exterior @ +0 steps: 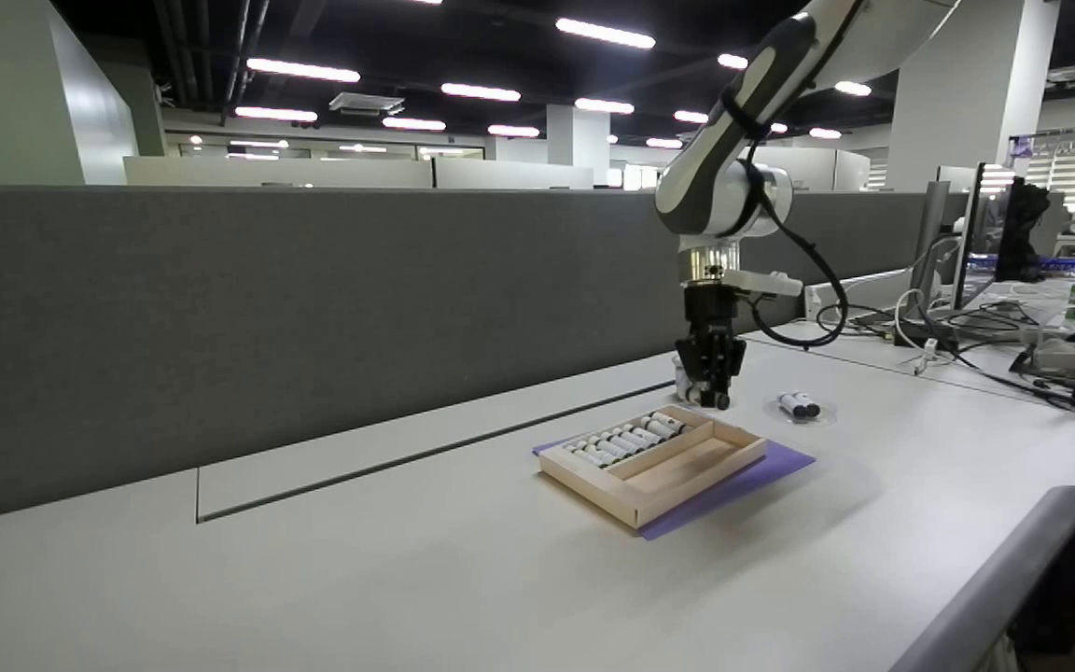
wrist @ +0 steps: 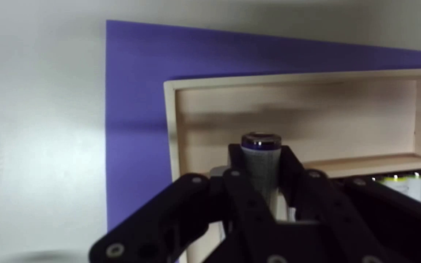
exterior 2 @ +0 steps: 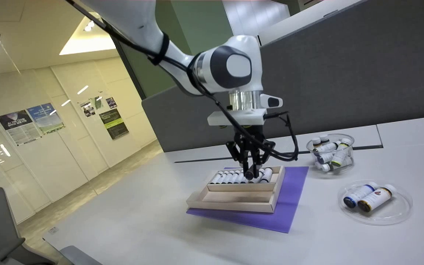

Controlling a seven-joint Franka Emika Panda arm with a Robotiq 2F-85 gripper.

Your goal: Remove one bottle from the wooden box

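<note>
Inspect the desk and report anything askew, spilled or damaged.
In the wrist view, the wooden box sits askew on the purple mat: their edges are not parallel, so the exposed strip tapers. In an exterior view, bottles point different ways inside a clear container, though that may be intended. No spill or damage shows.

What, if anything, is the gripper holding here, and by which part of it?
A bottle: the gripper has it by the sides of its pale body, with the dark, blue-banded end sticking out past the grip.
</note>
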